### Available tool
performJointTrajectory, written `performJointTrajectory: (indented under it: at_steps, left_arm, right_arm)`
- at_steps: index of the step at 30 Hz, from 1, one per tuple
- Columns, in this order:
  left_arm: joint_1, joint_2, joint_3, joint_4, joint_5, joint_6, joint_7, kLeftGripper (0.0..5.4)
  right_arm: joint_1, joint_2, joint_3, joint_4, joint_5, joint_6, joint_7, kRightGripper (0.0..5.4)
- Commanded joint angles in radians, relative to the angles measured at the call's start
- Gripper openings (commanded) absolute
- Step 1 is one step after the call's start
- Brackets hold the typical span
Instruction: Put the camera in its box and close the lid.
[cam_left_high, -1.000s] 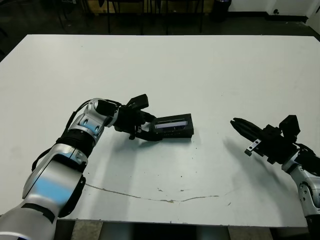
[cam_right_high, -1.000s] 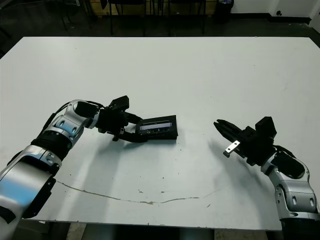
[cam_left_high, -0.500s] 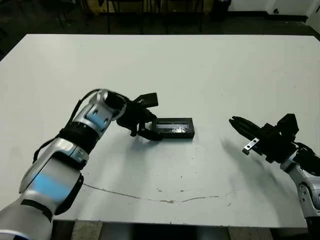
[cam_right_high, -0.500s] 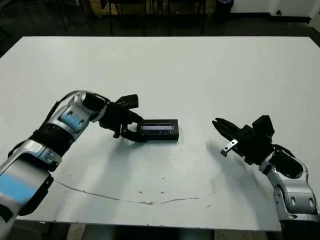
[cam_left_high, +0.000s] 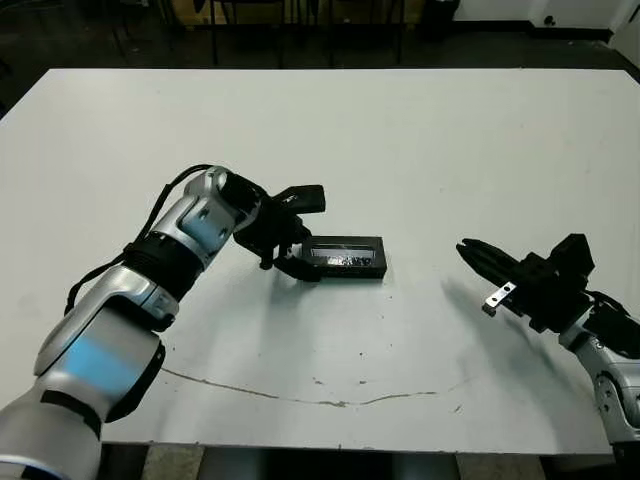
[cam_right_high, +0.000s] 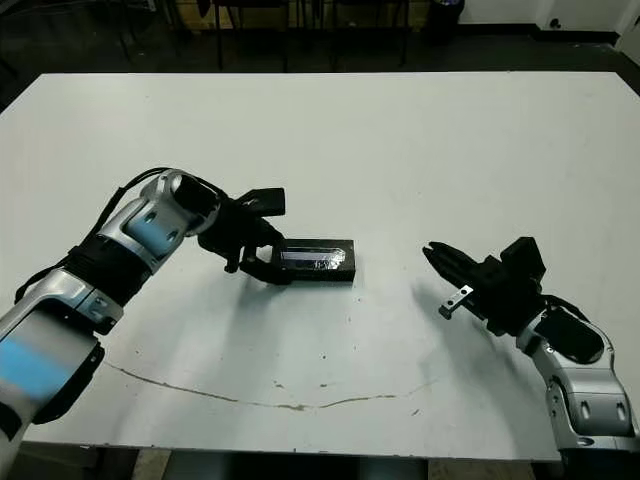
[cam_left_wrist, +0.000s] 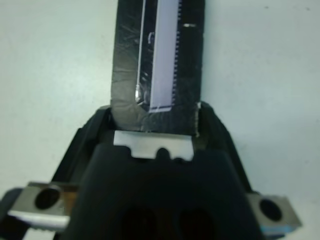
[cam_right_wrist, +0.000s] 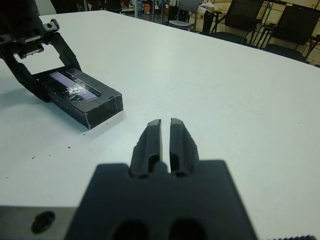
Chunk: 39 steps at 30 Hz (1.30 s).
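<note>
The lid is flat and black with a long shiny pale strip. The left pincer grips its end. The right pincer is pinched narrow, holding nothing.

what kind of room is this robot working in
Probably an office or meeting room used as a lab: a large white table, dark office chairs beyond its far edge, and cardboard boxes stacked behind them in the right wrist view.

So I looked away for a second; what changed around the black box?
The left claw, gripping the end of the flat black lid with the pale strip, lowered it from tilted to level on the box. The shut right claw stayed apart over the white table.
</note>
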Motion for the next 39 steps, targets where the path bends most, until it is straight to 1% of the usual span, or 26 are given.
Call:
performJointTrajectory:
  at_steps: [1,7,11,12,15,18,21,23,25,26,28,30,32,34,35,37,39]
  left_arm:
    - [0.116,0.013,-0.037,0.038,0.032,-0.038,0.011,3.68]
    - [0.206,0.096,0.029,0.044,-0.013,-0.157,0.025,4.62]
    - [0.3,0.179,0.075,-0.004,-0.046,-0.248,0.047,5.23]
    - [0.329,0.203,0.09,-0.026,-0.059,-0.254,0.049,5.37]
    - [0.408,0.265,0.138,-0.082,-0.106,-0.273,0.046,5.39]
    - [0.49,0.336,0.213,-0.159,-0.162,-0.254,0.063,5.39]
    - [0.557,0.389,0.293,-0.227,-0.206,-0.246,0.107,5.39]
    - [0.604,0.412,0.364,-0.287,-0.242,-0.189,0.168,5.39]
    - [0.653,0.425,0.431,-0.395,-0.236,-0.096,0.284,5.39]
    - [0.681,0.419,0.466,-0.459,-0.229,-0.047,0.356,5.39]
    - [0.746,0.343,0.55,-0.602,-0.213,0.014,0.561,5.39]
    - [0.786,0.237,0.602,-0.708,-0.21,0.023,0.737,5.31]
    - [0.796,0.128,0.625,-0.785,-0.238,0.015,0.856,5.09]
    - [0.782,0.039,0.617,-0.845,-0.287,-0.009,0.905,4.76]
    - [0.767,0.001,0.601,-0.873,-0.307,-0.016,0.915,4.56]
    - [0.734,-0.055,0.565,-0.924,-0.33,0.011,0.938,4.18]
    - [0.697,-0.095,0.526,-0.944,-0.343,0.019,0.943,3.79]
  right_arm:
    - [0.02,0.001,0.005,-0.009,-0.007,0.019,-0.013,0.0]
    - [0.025,0.005,0.001,0.013,-0.007,-0.034,0.001,0.0]
    - [0.031,0.004,0.006,0.001,-0.006,-0.021,-0.008,0.0]
    - [0.032,0.004,0.007,-0.001,-0.008,-0.022,-0.01,0.0]
    - [0.041,0.005,0.011,-0.021,-0.008,-0.004,-0.022,0.0]
    - [0.044,0.01,0.018,-0.018,-0.002,-0.005,-0.021,0.0]
    - [0.05,0.01,0.026,-0.041,-0.007,0.024,-0.042,0.0]
    - [0.055,0.012,0.032,-0.058,-0.009,0.043,-0.056,0.0]
    - [0.057,0.014,0.038,-0.075,-0.009,0.063,-0.07,0.0]
    - [0.057,0.015,0.04,-0.081,-0.009,0.07,-0.076,0.0]
    - [0.052,0.019,0.046,-0.082,-0.01,0.075,-0.083,0.0]
    - [0.044,0.025,0.049,-0.077,-0.005,0.08,-0.086,0.0]
    - [0.035,0.03,0.053,-0.076,-0.007,0.087,-0.093,0.0]
    - [0.022,0.037,0.058,-0.085,-0.012,0.098,-0.108,0.0]
    - [0.015,0.04,0.06,-0.098,-0.011,0.118,-0.121,0.0]
    - [0.004,0.045,0.065,-0.123,-0.012,0.16,-0.148,0.0]
    - [-0.009,0.055,0.066,-0.12,-0.006,0.173,-0.157,0.0]
